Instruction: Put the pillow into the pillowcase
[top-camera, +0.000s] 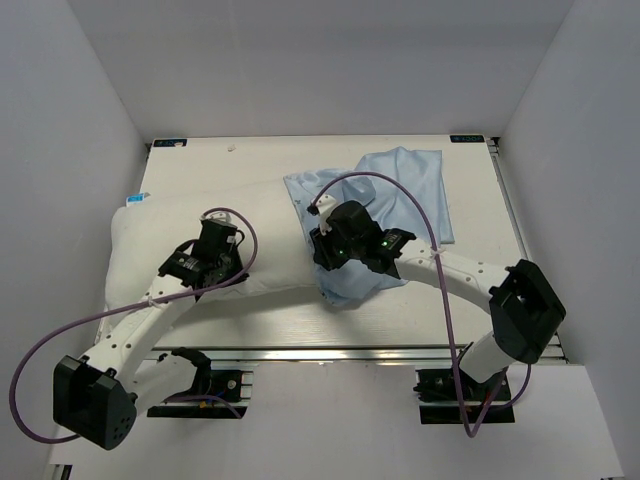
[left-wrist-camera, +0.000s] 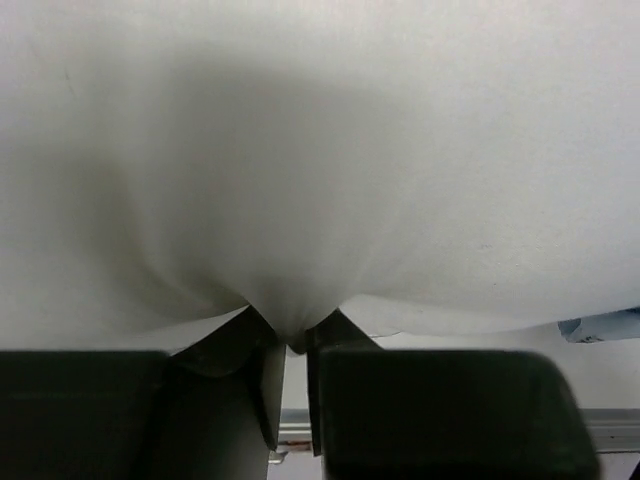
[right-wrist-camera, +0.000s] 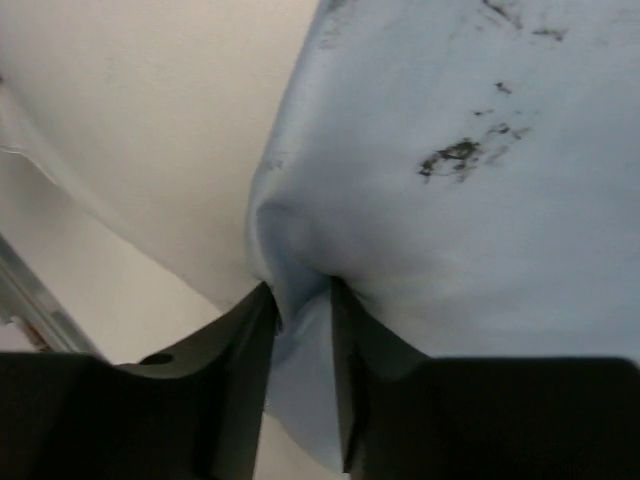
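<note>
On the white table (top-camera: 330, 322), the pillow (top-camera: 150, 250) and the pillowcase (top-camera: 410, 190) are each pinched by one gripper.
The white pillow is laid lengthwise across the left and middle of the table, its right end met and overlapped by the left edge of the crumpled light blue pillowcase, which is spread toward the far right. Whether that end is inside the sack or only under it cannot be told. A small fold of white pillow fabric is clamped between the nearly closed fingers of the left gripper (left-wrist-camera: 295, 338) — the cloth is drawn down into a puckered point there. A gathered fold of blue cloth is nipped by the right gripper (right-wrist-camera: 302, 300), its fingers narrowly parted around it — dark smudges (right-wrist-camera: 460, 155) are seen on the blue fabric above.
</note>
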